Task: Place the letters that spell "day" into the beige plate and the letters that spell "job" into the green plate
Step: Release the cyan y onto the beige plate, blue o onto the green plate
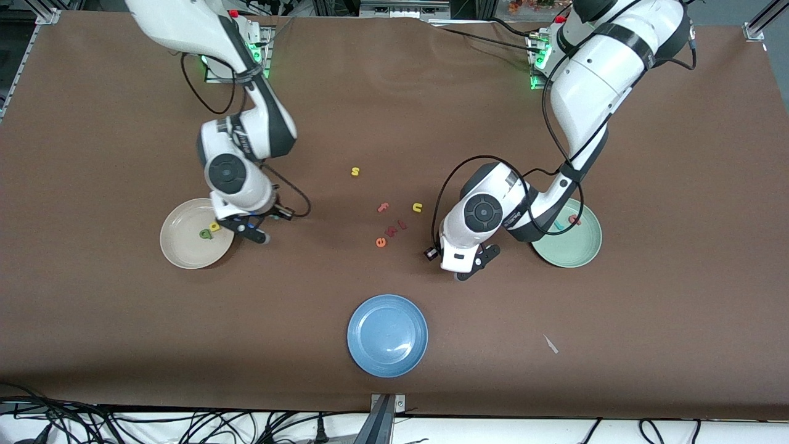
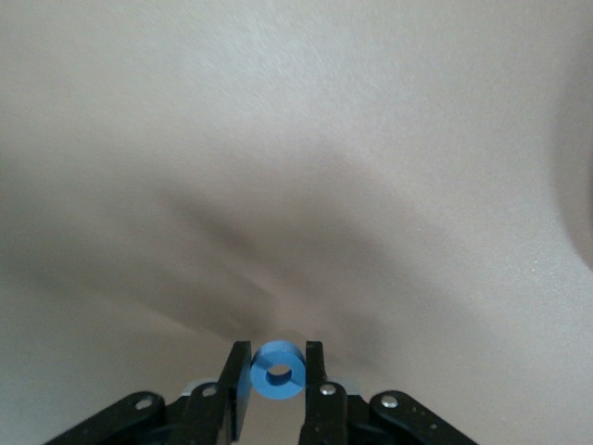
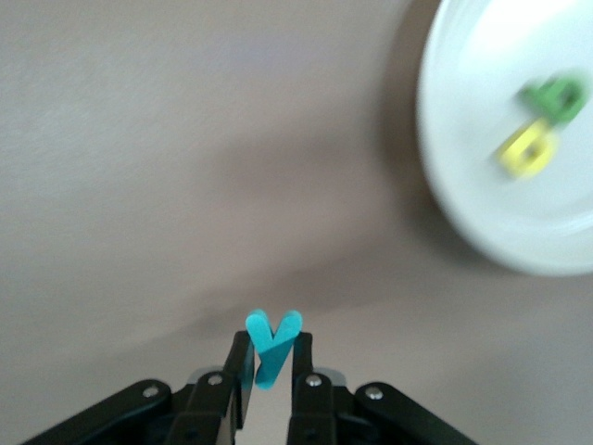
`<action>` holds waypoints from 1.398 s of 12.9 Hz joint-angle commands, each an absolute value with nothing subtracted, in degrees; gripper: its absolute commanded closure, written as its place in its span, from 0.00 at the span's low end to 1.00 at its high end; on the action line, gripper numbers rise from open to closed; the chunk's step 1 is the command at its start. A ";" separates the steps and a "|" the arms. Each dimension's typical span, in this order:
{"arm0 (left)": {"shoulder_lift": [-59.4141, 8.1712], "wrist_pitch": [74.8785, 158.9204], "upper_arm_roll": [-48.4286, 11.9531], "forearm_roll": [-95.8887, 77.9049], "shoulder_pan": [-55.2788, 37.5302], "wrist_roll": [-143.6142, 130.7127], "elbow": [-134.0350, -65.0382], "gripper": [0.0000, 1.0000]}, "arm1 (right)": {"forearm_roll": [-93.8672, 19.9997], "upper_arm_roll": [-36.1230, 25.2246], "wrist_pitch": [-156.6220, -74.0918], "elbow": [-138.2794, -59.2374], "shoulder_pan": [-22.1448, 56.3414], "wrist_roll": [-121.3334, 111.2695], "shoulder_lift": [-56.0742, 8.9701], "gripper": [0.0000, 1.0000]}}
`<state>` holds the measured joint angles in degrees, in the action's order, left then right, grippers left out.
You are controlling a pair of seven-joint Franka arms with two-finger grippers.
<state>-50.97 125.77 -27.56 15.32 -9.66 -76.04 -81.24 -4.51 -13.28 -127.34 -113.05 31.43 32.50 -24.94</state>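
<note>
The brown table surface (image 1: 394, 92) is carrying three round shallow plates. The plain cream-beige plate (image 1: 185, 246) is sitting toward the right arm's end, the pale mint-green plate (image 1: 576, 250) toward the left arm's end, and the blue plate (image 1: 388, 335) between them, nearest the front camera.

The right gripper (image 1: 254, 232) is hanging just beside the beige plate's rim, over bare table. In the right wrist view its fingers (image 3: 239, 371) are pinching the small teal forked foam "y" (image 3: 269, 348), with the fork pointing away from the jaws.

The left gripper (image 1: 470, 266) is hanging over bare table between the green plate and the blue plate. In the left wrist view its fingers (image 2: 235, 380) are clamping the small blue foam ring "o" (image 2: 277, 372) from both sides.

The beige plate is holding two foam letters touching each other: a yellow one with a round bowl (image 1: 214, 227) and an olive-green one (image 1: 204, 234). The green plate is holding a teal hooked stick letter (image 1: 559, 226) and a pinkish-red letter (image 1: 574, 219), partly covered by the left arm.

Loose letters are lying mid-table: a yellow "s" (image 1: 355, 171), a yellow "u" (image 1: 417, 207), a pink "f" (image 1: 383, 208), a small pink-red piece (image 1: 402, 225), an orange-red letter (image 1: 389, 232) and an orange "e" (image 1: 381, 242).
</note>
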 commanded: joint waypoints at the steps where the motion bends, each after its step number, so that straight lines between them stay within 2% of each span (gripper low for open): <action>1: -46.94 120.43 -26.89 16.35 -9.32 -73.50 -81.83 1.00 | -5.18 -18.96 -123.85 -113.82 31.12 12.56 -22.94 1.00; 4: -43.87 115.42 -27.07 16.35 -6.95 -67.70 -81.83 1.00 | -5.19 -23.45 -124.18 -113.73 30.42 -3.72 -23.55 1.00; 6: -42.20 111.81 -27.07 16.35 -5.02 -62.87 -82.09 1.00 | -4.92 -23.55 -124.72 -112.86 26.12 -15.67 -24.86 1.00; 7: -41.49 110.23 -27.07 16.35 -3.36 -59.36 -82.52 1.00 | -5.10 -23.47 -124.72 -110.85 24.28 -21.56 -27.05 0.70; 8: -40.88 109.78 -27.07 16.35 -1.95 -56.98 -83.14 1.00 | -5.36 -23.29 -123.85 -108.57 23.30 -24.49 -28.46 0.26; 9: -40.17 109.78 -27.07 16.35 -0.98 -55.82 -84.36 1.00 | -5.97 -23.20 -123.05 -108.28 23.64 -24.52 -28.39 0.00; 14: -38.51 108.72 -27.25 16.43 4.48 -46.68 -89.90 1.00 | -13.09 -21.45 -114.36 -105.65 24.34 -17.69 -27.07 0.00; 18: -34.98 112.49 -27.33 16.44 10.09 -39.58 -98.68 1.00 | -13.10 -21.36 -107.50 -100.73 26.27 -12.76 -27.33 0.00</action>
<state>-39.45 109.83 -26.92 15.48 6.65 -44.01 -91.78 -12.06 -21.41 -111.03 -103.40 25.38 -15.20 -27.33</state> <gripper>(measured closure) 0.753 0.000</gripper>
